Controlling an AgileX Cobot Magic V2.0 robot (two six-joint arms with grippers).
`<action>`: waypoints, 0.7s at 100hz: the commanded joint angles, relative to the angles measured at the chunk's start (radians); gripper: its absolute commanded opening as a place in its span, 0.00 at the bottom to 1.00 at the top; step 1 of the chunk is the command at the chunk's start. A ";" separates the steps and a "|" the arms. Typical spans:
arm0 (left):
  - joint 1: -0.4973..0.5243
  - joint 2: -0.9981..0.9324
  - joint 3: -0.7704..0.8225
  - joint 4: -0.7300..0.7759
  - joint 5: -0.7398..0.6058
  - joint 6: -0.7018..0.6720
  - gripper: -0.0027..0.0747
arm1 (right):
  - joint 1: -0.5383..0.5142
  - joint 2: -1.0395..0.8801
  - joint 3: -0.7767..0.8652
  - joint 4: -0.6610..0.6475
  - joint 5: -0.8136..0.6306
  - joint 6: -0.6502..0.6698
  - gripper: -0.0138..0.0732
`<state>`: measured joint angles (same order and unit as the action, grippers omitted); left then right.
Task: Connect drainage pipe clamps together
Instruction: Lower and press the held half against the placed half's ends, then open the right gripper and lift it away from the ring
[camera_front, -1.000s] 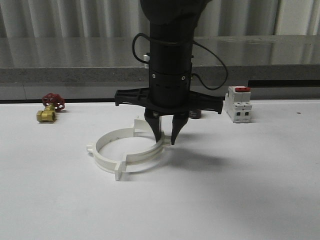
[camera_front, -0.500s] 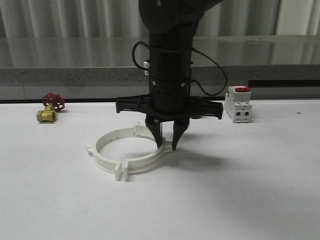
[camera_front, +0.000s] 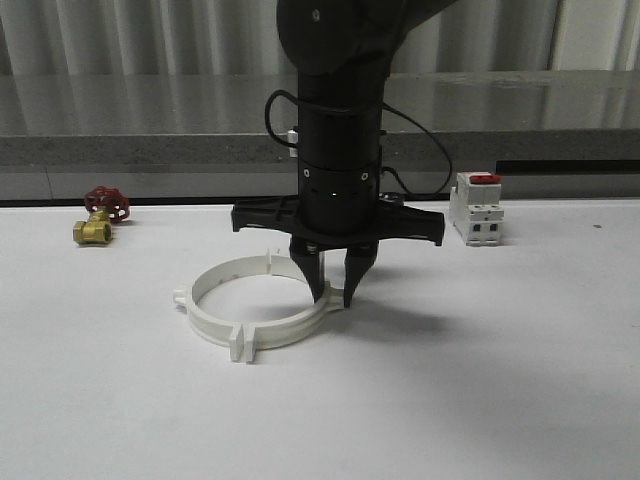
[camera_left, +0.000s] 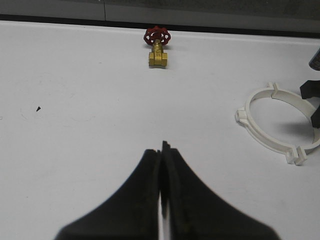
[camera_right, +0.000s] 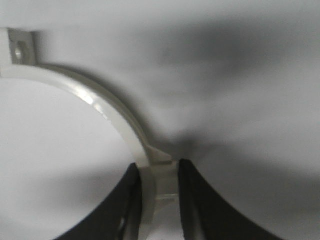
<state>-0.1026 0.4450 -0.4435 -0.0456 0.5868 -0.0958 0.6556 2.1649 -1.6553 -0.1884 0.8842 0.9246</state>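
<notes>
Two white drainage pipe clamps lie on the white table as a flat hoop. The left half (camera_front: 200, 310) and the right half (camera_front: 290, 328) meet at the front tabs (camera_front: 243, 346) and at the back tabs (camera_front: 272, 258). My right gripper (camera_front: 333, 298) points straight down over the hoop's right side. In the right wrist view its fingers press both sides of the clamp's (camera_right: 100, 102) wall at the side lug (camera_right: 161, 156), so the right gripper (camera_right: 157, 170) is shut on it. My left gripper (camera_left: 162, 147) is shut with nothing in it, well away from the hoop (camera_left: 260, 135).
A brass valve with a red handwheel (camera_front: 100, 215) sits at the table's back left, also seen from the left wrist as the valve (camera_left: 158, 47). A white breaker with a red switch (camera_front: 476, 208) stands at the back right. A grey ledge (camera_front: 150, 150) runs behind the table.
My right gripper has come down a little with the right half. The front tabs, offset and apart before, now sit together, and the hoop lies flatter.
</notes>
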 joint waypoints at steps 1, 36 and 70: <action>0.003 0.004 -0.028 -0.010 -0.072 0.000 0.01 | 0.000 -0.053 -0.031 0.004 -0.029 0.002 0.40; 0.003 0.004 -0.028 -0.010 -0.072 0.000 0.01 | 0.000 -0.053 -0.031 0.017 -0.051 0.002 0.55; 0.003 0.004 -0.028 -0.010 -0.072 0.000 0.01 | 0.000 -0.056 -0.031 0.016 -0.029 0.001 0.64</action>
<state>-0.1026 0.4450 -0.4435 -0.0456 0.5868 -0.0958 0.6556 2.1649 -1.6553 -0.1600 0.8562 0.9246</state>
